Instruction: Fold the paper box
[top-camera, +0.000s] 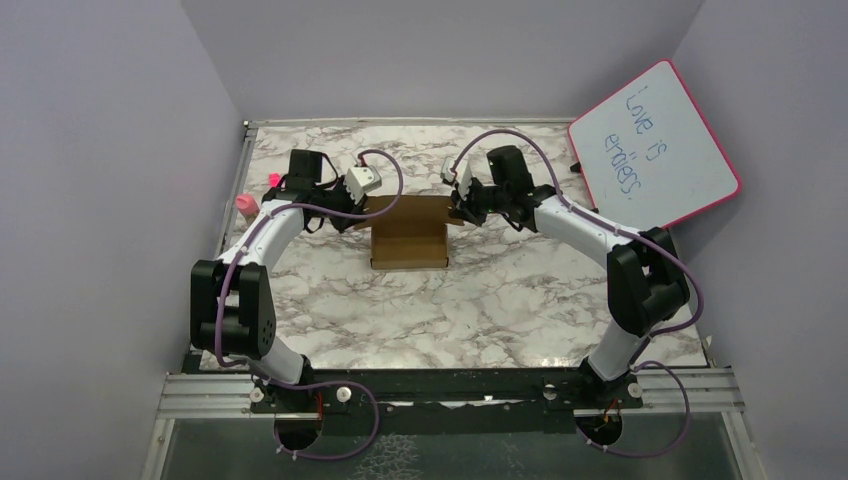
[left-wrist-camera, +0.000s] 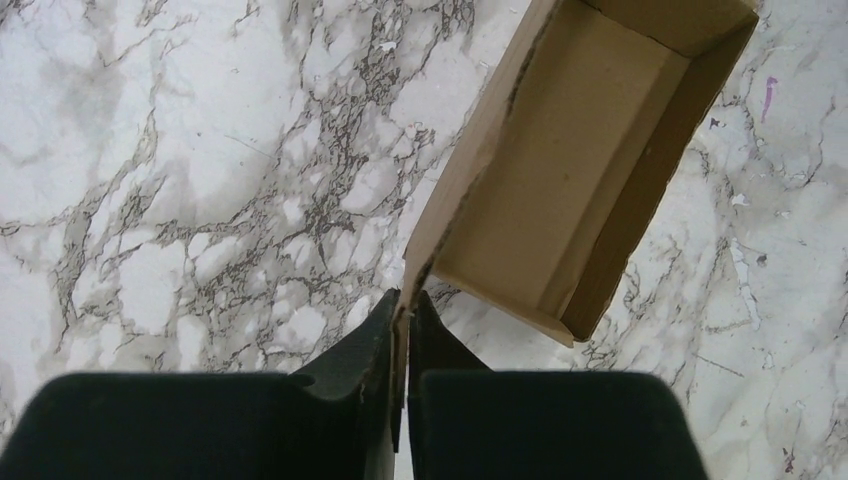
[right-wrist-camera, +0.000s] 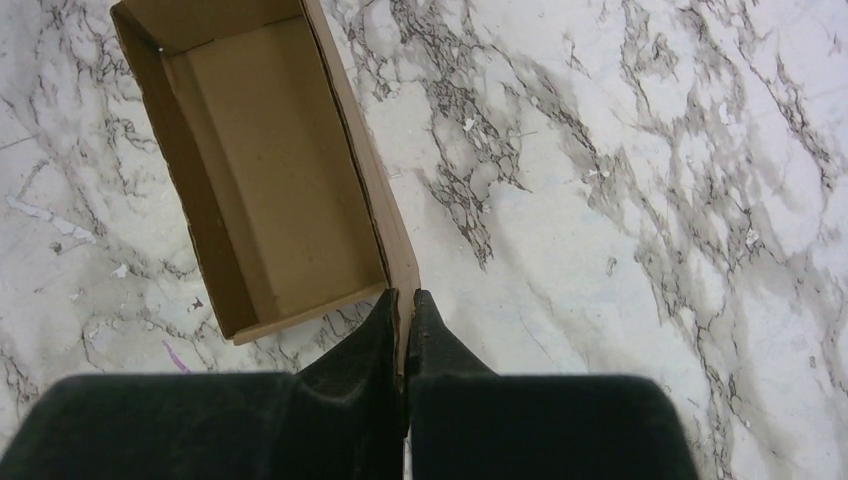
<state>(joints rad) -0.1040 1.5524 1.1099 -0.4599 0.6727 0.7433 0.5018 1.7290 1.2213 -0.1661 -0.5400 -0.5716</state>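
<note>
**Both jaws pinched on the box's far wall**

The left jaws are almost fully closed, with only a sheet's thickness between them. The two black fingers (left-wrist-camera: 365, 350) clamp the near end of one long wall of the paper box (left-wrist-camera: 560, 170). In the left wrist view that wall runs up and away from the fingertips, and the open tray of the box lies to its right. The tray's floor and its inner walls are in plain sight.

The right jaws are closed to the same narrow slit. Their fingers (right-wrist-camera: 440, 345) grip the other corner tip of the same long wall, where it reaches just past the tray's end wall. In the right wrist view the box's open hollow lies to the left of the gripped wall.

From above, the box sits on the marble-patterned worktop (top-camera: 480, 310), roughly midway between the sides and in the far half. Its plain brown, unprinted inside faces up. The left arm (top-camera: 265, 240) reaches in from the left and the right arm (top-camera: 590, 230) from the right. They meet the box at its far end, one on each side.

A pink-framed whiteboard (top-camera: 655, 145) with blue handwriting leans in the far right corner, well apart from the box. Two small pink things (top-camera: 246, 203) sit near the worktop's left edge, beside the left arm. They are too small to make out.
</note>
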